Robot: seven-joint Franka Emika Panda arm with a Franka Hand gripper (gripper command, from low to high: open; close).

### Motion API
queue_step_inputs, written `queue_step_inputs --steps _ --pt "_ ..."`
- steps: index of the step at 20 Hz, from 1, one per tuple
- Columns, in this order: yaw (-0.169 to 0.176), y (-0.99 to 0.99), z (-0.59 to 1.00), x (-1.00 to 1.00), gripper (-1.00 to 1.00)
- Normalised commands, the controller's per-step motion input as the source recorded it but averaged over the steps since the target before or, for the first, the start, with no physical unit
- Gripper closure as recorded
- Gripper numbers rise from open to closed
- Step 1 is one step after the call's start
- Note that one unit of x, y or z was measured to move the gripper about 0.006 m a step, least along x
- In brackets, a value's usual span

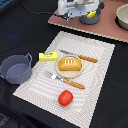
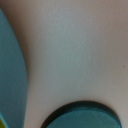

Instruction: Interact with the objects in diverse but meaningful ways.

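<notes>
My gripper hangs low over the pinkish board at the back, just to the exterior view's left of a grey-blue pot that holds a yellow cheese wedge. Its fingers are blurred and I cannot tell whether they are open or shut. A second grey-blue two-handled pot stands off the striped placemat, on the exterior view's left. On the mat are a yellow butter block, a bread loaf on a small plate, and a red tomato. The wrist view is a blur of pinkish surface with grey-blue curved edges.
A knife lies behind the plate and a fork in front of it, both with wooden handles. A pale bowl sits at the back on the exterior view's right. The table around the mat is dark.
</notes>
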Motion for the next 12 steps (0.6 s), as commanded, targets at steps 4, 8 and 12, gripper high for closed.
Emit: queue_step_inputs --steps 4,8,12 --pt "0.000 0.00 0.06 -0.28 1.00" --pt "0.000 0.01 0.00 -0.24 1.00" --pt "0.000 0.09 0.00 -0.18 1.00"
